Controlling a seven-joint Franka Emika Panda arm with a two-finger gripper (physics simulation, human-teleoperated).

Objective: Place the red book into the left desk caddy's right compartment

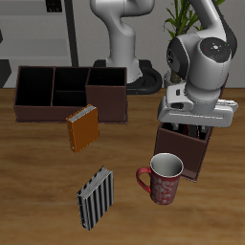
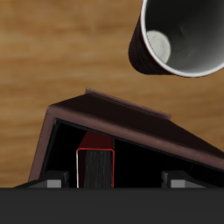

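Red book (image 2: 95,166) stands on end inside the right desk caddy (image 2: 131,122), its dark-red cover and spine edge showing between the dark walls in the wrist view. It sits down in the compartment (image 2: 66,149), close to one wall, with shadowed space open beside it. The gripper (image 2: 114,182) hangs directly above the book, and its two fingertips (image 2: 54,183) show well apart, one to each side of the book and clear of its cover, so the claw is spread wide and grips nothing.

In the exterior view the arm's wrist covers most of that caddy (image 1: 182,153), so only its lower walls show below the hand (image 1: 195,122). A red patterned mug (image 1: 161,178) stands just beside the caddy, nearer the table's front edge. Farther off, an orange book (image 1: 81,128) stands upright near a second caddy (image 1: 72,93) at the back of the wooden table (image 1: 29,182), and a black-and-white striped book (image 1: 95,198) lies near the front edge.
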